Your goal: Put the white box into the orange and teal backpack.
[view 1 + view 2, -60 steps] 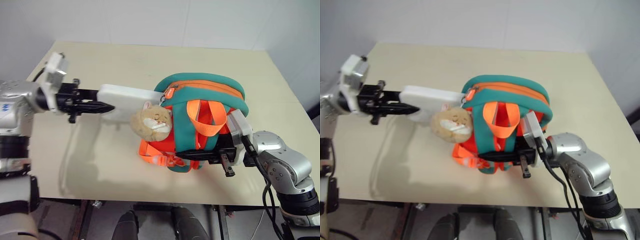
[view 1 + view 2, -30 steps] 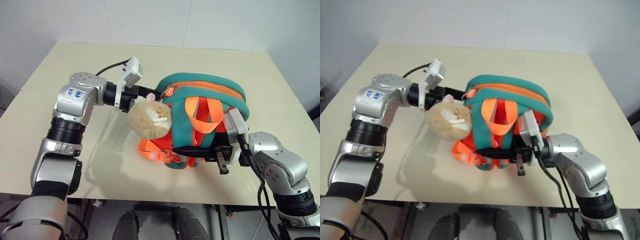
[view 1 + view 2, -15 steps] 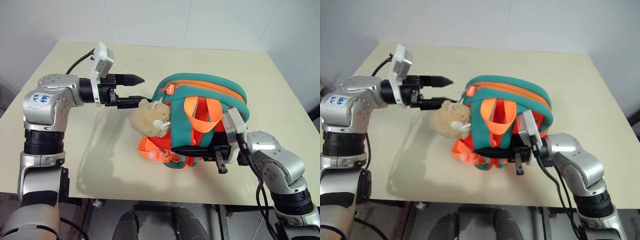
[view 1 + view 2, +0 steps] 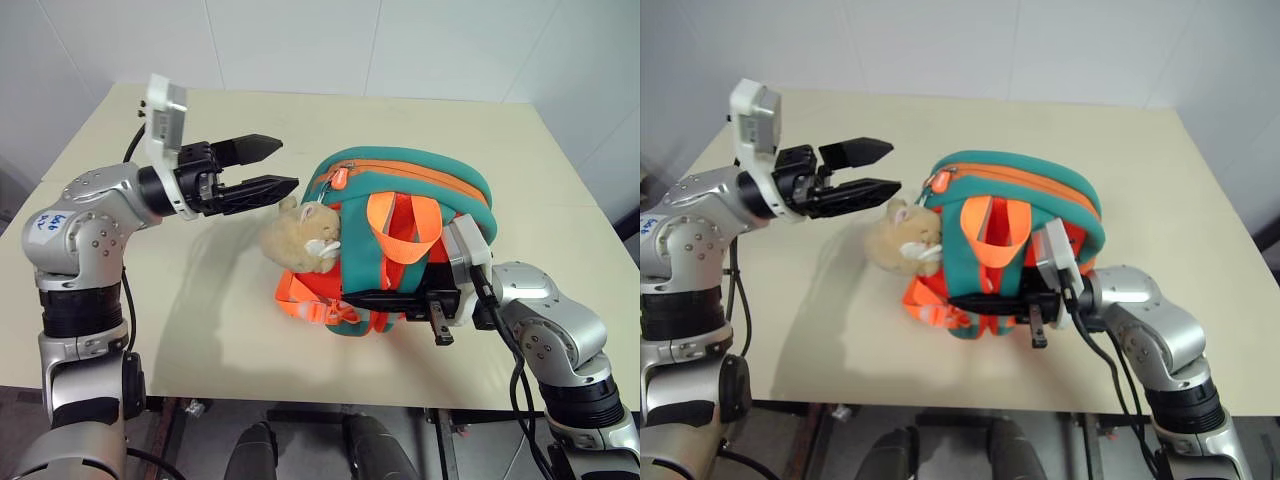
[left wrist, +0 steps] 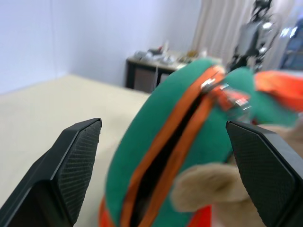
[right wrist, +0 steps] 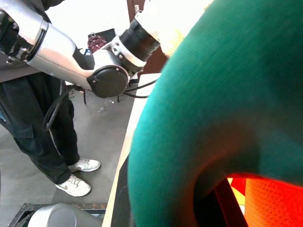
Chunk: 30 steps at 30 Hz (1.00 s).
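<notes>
At the lower right of the head view, the right hand has its 2 fingers pressed together on the near, lower edge of the backpack, pinching its teal trim among the orange straps. The backpack stands at the middle of the tabletop, teal along its top with an orange band and a zipper running beside it, and an orange webbing loop hangs down its front. A tan plush toy hangs against the backpack's left side, just above a bunch of orange straps lying on the tabletop. In the upper left of the frame, the left hand hovers above the tabletop with its 2 fingers spread wide and nothing between them, the tips pointing toward the backpack's zipper end and just above the toy. The left wrist view looks between those spread fingers at a zipper slit that stands partly parted. The white box cannot be seen on the tabletop or in either hand. The right wrist view shows a person's legs in dark trousers standing on the floor beyond the tabletop.
</notes>
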Each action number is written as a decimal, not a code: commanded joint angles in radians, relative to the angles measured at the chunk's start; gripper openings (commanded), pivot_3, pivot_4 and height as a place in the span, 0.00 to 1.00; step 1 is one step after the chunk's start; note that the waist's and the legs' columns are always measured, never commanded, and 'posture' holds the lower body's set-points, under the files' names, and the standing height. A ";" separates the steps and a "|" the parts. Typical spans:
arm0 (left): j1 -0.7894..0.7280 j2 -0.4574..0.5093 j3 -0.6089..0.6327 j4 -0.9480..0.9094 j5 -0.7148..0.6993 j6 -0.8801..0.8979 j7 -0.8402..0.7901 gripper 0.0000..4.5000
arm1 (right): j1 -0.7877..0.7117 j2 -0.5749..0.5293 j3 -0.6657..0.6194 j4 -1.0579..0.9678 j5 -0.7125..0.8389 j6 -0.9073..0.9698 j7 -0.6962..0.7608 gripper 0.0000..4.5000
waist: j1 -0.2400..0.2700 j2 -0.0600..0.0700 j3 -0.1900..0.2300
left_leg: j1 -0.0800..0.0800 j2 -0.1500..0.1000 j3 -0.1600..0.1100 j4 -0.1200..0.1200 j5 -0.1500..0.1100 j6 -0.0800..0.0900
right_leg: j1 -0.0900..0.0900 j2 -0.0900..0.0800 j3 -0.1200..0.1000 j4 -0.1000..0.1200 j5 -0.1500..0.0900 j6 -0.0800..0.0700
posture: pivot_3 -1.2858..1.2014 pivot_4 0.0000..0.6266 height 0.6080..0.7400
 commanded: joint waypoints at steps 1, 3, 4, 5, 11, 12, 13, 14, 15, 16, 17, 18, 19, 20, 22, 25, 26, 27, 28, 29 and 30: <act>0.080 0.055 0.078 -0.099 -0.086 0.029 -0.002 1.00 | 0.005 -0.007 -0.019 -0.044 0.015 -0.009 -0.008 0.00 | -0.001 0.000 0.000 | 0.001 0.000 0.000 -0.001 0.000 0.000 | 0.000 0.000 0.000 0.000 0.000 -0.001 | 0.52 0.24 1.00; 0.115 0.076 0.122 -0.137 -0.138 0.067 0.034 1.00 | 0.012 -0.009 -0.021 -0.052 0.017 -0.009 -0.011 0.00 | 0.002 0.000 0.000 | 0.002 0.000 0.000 -0.002 0.000 0.000 | 0.001 0.000 0.000 0.000 -0.001 -0.001 | 0.52 0.24 1.00; 0.132 0.080 0.149 -0.157 -0.164 0.069 0.052 1.00 | 0.015 -0.009 -0.022 -0.055 0.018 -0.008 -0.014 0.00 | 0.002 0.000 0.000 | 0.002 0.000 0.000 -0.002 0.000 0.000 | 0.001 0.000 0.000 0.000 -0.001 -0.001 | 0.52 0.24 1.00; 0.144 0.081 0.167 -0.173 -0.183 0.069 0.066 1.00 | 0.018 -0.009 -0.023 -0.057 0.019 -0.008 -0.017 0.00 | 0.003 0.000 0.000 | 0.003 0.000 0.000 -0.002 0.000 0.000 | 0.002 -0.001 0.000 -0.001 -0.001 -0.001 | 0.52 0.24 1.00; 0.230 0.121 0.246 -0.284 -0.336 0.123 0.131 1.00 | 0.019 -0.010 -0.019 -0.055 0.016 -0.010 -0.013 0.00 | 0.003 0.000 0.000 | 0.007 0.000 0.001 -0.002 0.000 0.000 | 0.006 -0.001 0.000 -0.002 -0.001 -0.001 | 0.52 0.24 1.00; 0.244 0.135 0.241 -0.298 -0.349 0.131 0.136 1.00 | 0.016 -0.009 -0.017 -0.052 0.015 -0.010 -0.011 0.00 | 0.003 0.000 0.000 | 0.007 0.000 0.001 -0.003 0.000 0.000 | 0.006 -0.001 0.000 -0.002 -0.001 -0.002 | 0.52 0.24 1.00; 0.261 0.149 0.228 -0.313 -0.356 0.143 0.141 1.00 | 0.012 -0.008 -0.016 -0.048 0.014 -0.012 -0.009 0.00 | 0.003 0.000 0.000 | 0.008 0.000 0.001 -0.003 0.000 0.000 | 0.006 -0.001 0.000 -0.002 -0.001 -0.002 | 0.52 0.24 1.00; 0.275 0.157 0.212 -0.324 -0.361 0.149 0.147 1.00 | 0.009 -0.007 -0.015 -0.044 0.012 -0.013 -0.007 0.00 | 0.002 0.000 0.000 | 0.008 0.000 0.001 -0.003 0.000 0.000 | 0.006 -0.001 0.000 -0.002 -0.001 -0.002 | 0.52 0.24 1.00; 0.284 0.164 0.202 -0.331 -0.366 0.151 0.153 1.00 | 0.007 -0.006 -0.014 -0.041 0.011 -0.014 -0.006 0.00 | 0.002 0.000 0.000 | 0.008 0.000 0.002 -0.003 0.000 0.000 | 0.006 -0.001 0.000 -0.002 -0.001 -0.002 | 0.52 0.24 1.00; 0.289 0.162 0.182 -0.335 -0.367 0.153 0.162 1.00 | 0.004 -0.005 -0.012 -0.037 0.009 -0.016 -0.004 0.00 | 0.002 0.000 0.000 | 0.009 0.000 0.003 -0.004 0.000 0.000 | 0.007 -0.001 0.001 -0.002 -0.001 -0.002 | 0.52 0.24 1.00; 0.290 0.155 0.161 -0.340 -0.372 0.156 0.171 1.00 | 0.002 -0.005 -0.012 -0.034 0.008 -0.017 -0.001 0.00 | 0.002 0.000 0.000 | 0.009 0.000 0.004 -0.004 0.000 0.000 | 0.007 -0.001 0.001 -0.002 -0.001 -0.002 | 0.52 0.24 1.00; 0.286 0.151 0.130 -0.343 -0.369 0.166 0.191 1.00 | 0.002 -0.006 -0.013 -0.032 0.007 -0.018 0.002 0.00 | 0.002 0.000 0.000 | 0.010 0.000 0.004 -0.004 0.000 0.000 | 0.007 -0.001 0.002 -0.002 -0.001 -0.002 | 0.52 0.24 1.00; 0.283 0.150 0.104 -0.345 -0.365 0.171 0.204 1.00 | 0.004 -0.007 -0.013 -0.031 0.007 -0.020 0.005 0.00 | 0.002 0.000 0.000 | 0.010 0.000 0.004 -0.004 0.000 0.000 | 0.007 -0.001 0.002 -0.002 -0.001 -0.003 | 0.52 0.24 1.00; 0.277 0.145 0.083 -0.345 -0.366 0.174 0.215 1.00 | 0.006 -0.008 -0.015 -0.032 0.006 -0.021 0.006 0.00 | 0.002 0.000 0.000 | 0.010 0.000 0.004 -0.004 0.000 0.000 | 0.007 -0.001 0.002 -0.003 -0.002 -0.003 | 0.52 0.24 1.00; 0.252 0.129 0.048 -0.339 -0.368 0.163 0.225 1.00 | 0.016 -0.005 -0.021 -0.037 0.009 -0.026 0.007 0.00 | 0.002 0.000 0.000 | 0.010 0.000 0.004 -0.004 0.000 0.000 | 0.007 -0.001 0.002 -0.003 -0.002 -0.003 | 0.52 0.24 1.00; 0.218 0.118 0.012 -0.332 -0.370 0.157 0.234 1.00 | 0.029 0.001 -0.027 -0.050 0.014 -0.029 0.001 0.00 | 0.003 0.000 0.000 | 0.009 0.000 0.004 -0.005 0.000 0.000 | 0.007 -0.001 0.002 -0.004 -0.001 -0.003 | 0.52 0.24 1.00; 0.209 0.118 0.002 -0.329 -0.366 0.156 0.235 1.00 | 0.033 0.002 -0.027 -0.054 0.015 -0.029 -0.004 0.00 | 0.003 0.000 0.000 | 0.009 0.000 0.005 -0.005 0.000 0.000 | 0.007 -0.001 0.002 -0.005 -0.001 -0.003 | 0.52 0.24 1.00; 0.196 0.120 -0.016 -0.322 -0.347 0.149 0.231 1.00 | 0.038 0.005 -0.026 -0.060 0.015 -0.029 -0.010 0.00 | 0.002 0.000 0.000 | 0.009 0.000 0.005 -0.006 -0.001 0.000 | 0.007 -0.001 0.002 -0.005 -0.001 -0.002 | 0.52 0.24 1.00; 0.187 0.122 -0.029 -0.312 -0.335 0.147 0.231 1.00 | 0.041 0.006 -0.025 -0.064 0.016 -0.030 -0.014 0.00 | 0.002 0.000 0.000 | 0.009 0.000 0.005 -0.006 -0.001 0.000 | 0.007 -0.001 0.002 -0.006 -0.001 -0.002 | 0.52 0.24 1.00; 0.179 0.113 -0.033 -0.301 -0.332 0.138 0.232 0.96 | 0.045 0.009 -0.025 -0.069 0.016 -0.031 -0.019 0.00 | 0.002 0.000 0.000 | 0.009 0.000 0.005 -0.006 -0.001 0.000 | 0.007 -0.001 0.002 -0.006 -0.001 -0.002 | 0.52 0.24 1.00; 0.175 0.106 -0.033 -0.293 -0.335 0.131 0.231 0.91 | 0.048 0.010 -0.024 -0.072 0.017 -0.032 -0.024 0.00 | 0.001 0.000 0.000 | 0.009 0.000 0.005 -0.006 -0.001 0.000 | 0.007 -0.001 0.003 -0.007 -0.001 -0.002 | 0.52 0.24 1.00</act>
